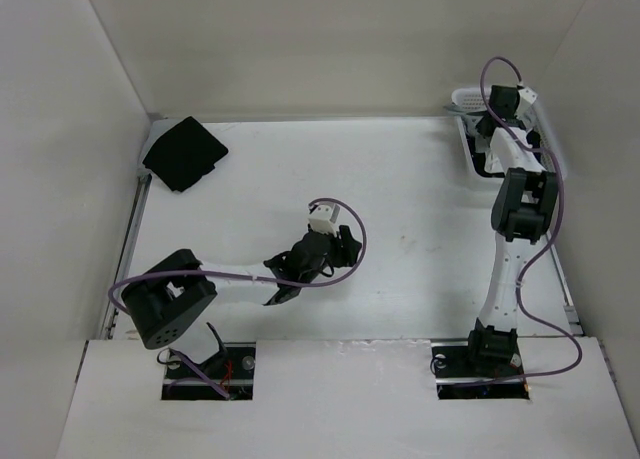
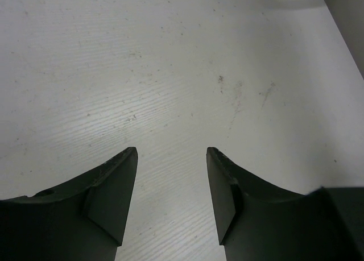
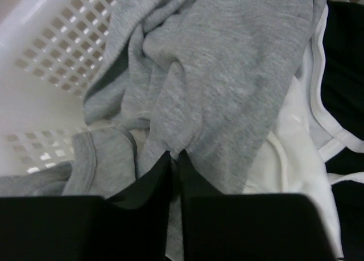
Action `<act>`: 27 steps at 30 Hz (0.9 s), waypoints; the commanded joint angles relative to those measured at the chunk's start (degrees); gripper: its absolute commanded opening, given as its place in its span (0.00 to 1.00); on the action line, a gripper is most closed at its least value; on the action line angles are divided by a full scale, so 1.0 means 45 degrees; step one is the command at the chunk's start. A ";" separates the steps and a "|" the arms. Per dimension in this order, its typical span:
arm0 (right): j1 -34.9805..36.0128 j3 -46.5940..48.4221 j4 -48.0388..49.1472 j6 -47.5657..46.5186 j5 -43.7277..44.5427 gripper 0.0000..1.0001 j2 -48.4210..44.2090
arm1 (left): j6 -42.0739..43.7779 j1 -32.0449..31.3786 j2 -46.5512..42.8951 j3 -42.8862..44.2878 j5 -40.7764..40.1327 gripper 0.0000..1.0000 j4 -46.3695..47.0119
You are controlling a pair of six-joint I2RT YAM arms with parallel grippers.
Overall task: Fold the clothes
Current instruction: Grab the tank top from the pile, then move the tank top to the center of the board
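White table (image 1: pixel 400 199) (black cloth (image 1: pixel 184 153), basket (image 1: pixel 462 99))

Your layout: basket (image 1: pixel 462 99) far right, cloth square (image 1: pixel 185 152) far left.
The tank top (image 3: pixel 227 73) lies in the basket, beside other garments (image 3: pixel 290 153).

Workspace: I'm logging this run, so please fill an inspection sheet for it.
Surface: white table, lightly scuffed.
Job's things: grey tank top crumpled in the white basket.
Clutter: black cloth at far left; white garment and black garment in the basket.
Grippers: left gripper open, empty over the table; right gripper pinching the tank top.
Cables: purple cable looped on each arm.
Surroundings: white walls on three sides.
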 commanded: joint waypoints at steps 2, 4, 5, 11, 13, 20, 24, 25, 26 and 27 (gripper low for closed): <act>0.0040 -0.0572 0.0446 0.0447 0.0373 0.00 -0.1144 | 0.0074 0.0181 -0.0242 0.0085 0.0030 0.50 0.0863; 0.0040 -0.2152 0.2064 0.0643 0.0490 0.00 -0.2626 | 0.0074 0.0181 -0.0203 0.0085 0.0030 0.50 0.0863; 0.0040 -0.2837 0.2788 0.0663 0.0528 0.00 -0.3388 | 0.0074 0.0181 -0.0203 0.0104 0.0030 0.50 0.0863; 0.0624 -0.4872 0.4220 0.0585 0.0803 0.00 -0.8015 | 0.0210 0.0239 -0.0301 0.0027 -0.0067 0.50 0.0863; 0.1189 -0.5264 0.4164 0.0527 0.0724 0.00 -0.9712 | 0.0075 0.0472 -0.0359 -0.0051 -0.0048 0.50 0.0863; 0.4814 -0.5539 0.3597 -0.0408 0.0685 0.00 -1.4227 | -0.0452 0.1546 -0.1080 -0.0753 -0.0106 0.49 0.0941; 0.8292 -0.6510 0.3498 -0.0822 0.1055 0.01 -1.6028 | -0.1212 0.2968 -0.2268 -0.1455 -0.0068 0.49 0.0805; 0.8515 -0.6729 0.3556 -0.0782 0.1075 0.01 -1.6149 | -0.1254 0.3071 -0.2370 -0.1497 -0.0067 0.49 0.0804; 0.9290 -0.7717 0.3789 -0.0550 0.1153 0.02 -1.6517 | -0.1467 0.3497 -0.2777 -0.1729 -0.0029 0.49 0.0727; 0.9955 -0.8964 0.4139 -0.0064 0.1193 0.02 -1.6869 | -0.1682 0.3946 -0.3226 -0.1944 -0.0009 0.49 0.0610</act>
